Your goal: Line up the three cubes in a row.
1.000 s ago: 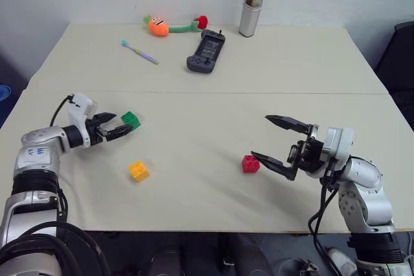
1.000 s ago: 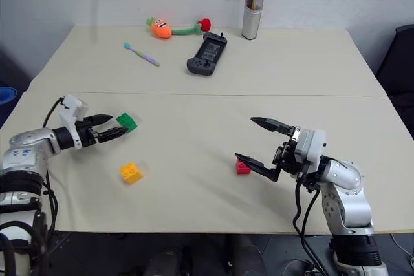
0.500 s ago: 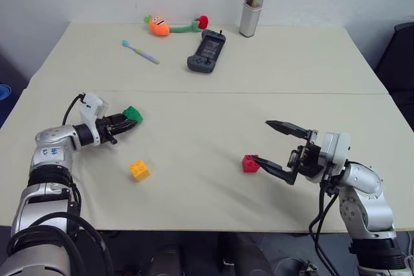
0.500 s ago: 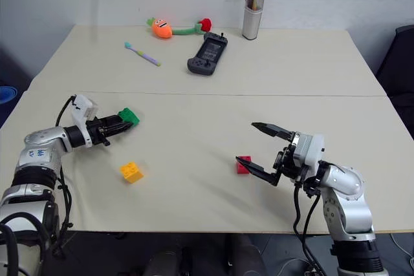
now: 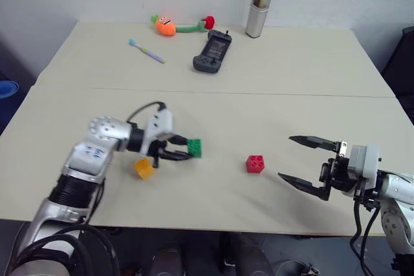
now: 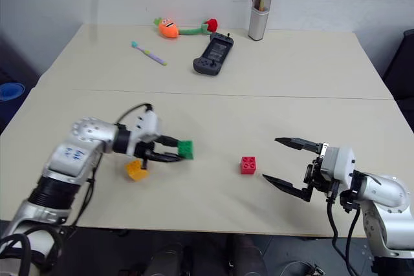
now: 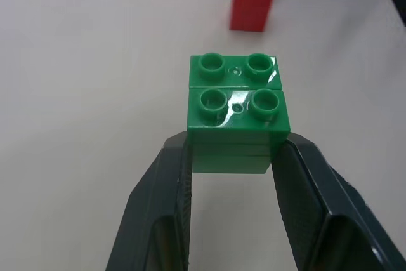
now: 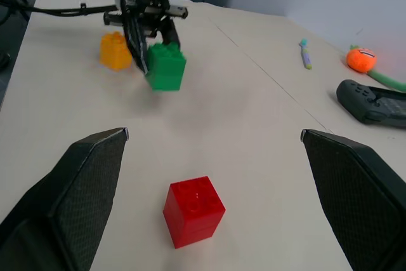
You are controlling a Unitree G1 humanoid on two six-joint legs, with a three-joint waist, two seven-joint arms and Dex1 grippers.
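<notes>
Green cube point(image 5: 194, 147) sits clamped between the two black fingers of the left gripper point(image 5: 183, 148), studs up, held just above the table point(image 5: 291, 63); the yellow-orange cube point(image 5: 143, 168) lies just beside that gripper's wrist, toward the table's near edge; the red cube point(image 5: 255, 163) rests on the table between the two arms, apart from both; the right gripper point(image 5: 304, 164) hovers near it with its fingers spread wide, gripping nothing.
</notes>
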